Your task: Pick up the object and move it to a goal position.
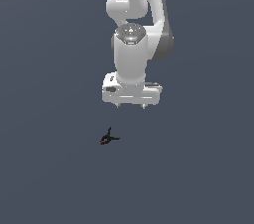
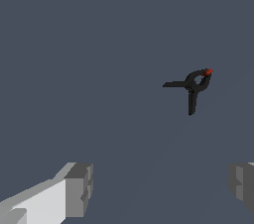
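Observation:
The object (image 1: 108, 138) is a tiny black thing with thin prongs and a small red tip, lying on the flat grey surface. In the exterior view it sits below the gripper (image 1: 131, 106) and toward that view's left, well apart from it. The wrist view shows the object (image 2: 194, 85) as a loop with two straight prongs and a red end. My gripper (image 2: 158, 188) is open, its two grey fingertips (image 2: 79, 188) spread wide with nothing between them. The object lies outside the gap between the fingers.
The white arm (image 1: 141, 20) reaches down from the top of the exterior view. A plain dark grey surface (image 1: 49, 168) fills the rest of both views.

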`<action>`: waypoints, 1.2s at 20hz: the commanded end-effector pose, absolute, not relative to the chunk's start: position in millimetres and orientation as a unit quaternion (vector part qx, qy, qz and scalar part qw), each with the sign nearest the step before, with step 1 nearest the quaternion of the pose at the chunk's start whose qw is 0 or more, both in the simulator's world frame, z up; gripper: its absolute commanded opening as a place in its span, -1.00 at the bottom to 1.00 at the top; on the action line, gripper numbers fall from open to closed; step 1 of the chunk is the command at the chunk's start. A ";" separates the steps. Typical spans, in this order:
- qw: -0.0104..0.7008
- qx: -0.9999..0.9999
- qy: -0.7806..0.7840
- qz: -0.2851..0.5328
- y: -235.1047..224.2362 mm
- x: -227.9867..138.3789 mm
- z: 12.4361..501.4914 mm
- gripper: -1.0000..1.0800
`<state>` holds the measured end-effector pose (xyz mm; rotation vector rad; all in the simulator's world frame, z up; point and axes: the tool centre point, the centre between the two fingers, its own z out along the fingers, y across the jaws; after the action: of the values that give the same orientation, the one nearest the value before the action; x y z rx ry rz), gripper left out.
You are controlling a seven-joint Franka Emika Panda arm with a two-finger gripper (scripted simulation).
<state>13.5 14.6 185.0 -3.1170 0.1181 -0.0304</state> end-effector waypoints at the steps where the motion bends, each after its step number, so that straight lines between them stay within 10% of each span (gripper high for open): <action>1: 0.012 -0.998 0.056 -0.009 10.3 17.1 180.2 0.92; 24: 0.005 -0.927 0.376 0.000 -72.6 70.4 84.0 0.92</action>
<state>68.0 -67.9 89.5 -2.9221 1.1231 0.0022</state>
